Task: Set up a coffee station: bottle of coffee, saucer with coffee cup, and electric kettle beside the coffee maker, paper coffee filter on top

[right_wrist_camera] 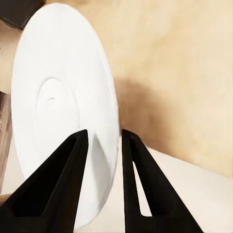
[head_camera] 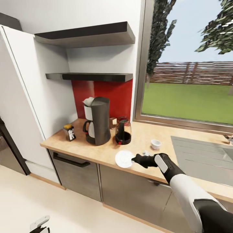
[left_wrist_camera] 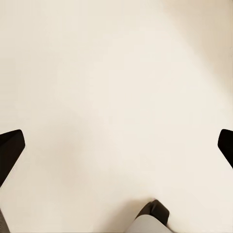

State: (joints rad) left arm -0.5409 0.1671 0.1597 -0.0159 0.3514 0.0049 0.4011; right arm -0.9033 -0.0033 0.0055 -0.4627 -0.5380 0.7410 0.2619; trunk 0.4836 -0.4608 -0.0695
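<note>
On the kitchen countertop (head_camera: 142, 136) stands the coffee maker (head_camera: 97, 121), with the white paper coffee filter (head_camera: 88, 102) on its top. To its left sits the bottle of coffee (head_camera: 69, 132); the electric kettle (head_camera: 123, 132) is close on its right. The coffee cup (head_camera: 155, 144) stands alone further right. My right gripper (head_camera: 134, 159) (right_wrist_camera: 104, 133) is shut on the rim of the saucer (head_camera: 124, 159) (right_wrist_camera: 58, 107), held tilted at the counter's front edge. Low over the floor, my left gripper (head_camera: 40, 225) (left_wrist_camera: 116, 145) hangs open. The kitchen shelf (head_camera: 90, 76) is bare.
A thicker dark grey shelf (head_camera: 87, 34) hangs above the black one. A small brown box (head_camera: 113, 122) sits against the backsplash, just right of the coffee maker. A sink (head_camera: 200, 155) lies to the right under the window. A tall white cabinet (head_camera: 22, 97) bounds the counter's left end.
</note>
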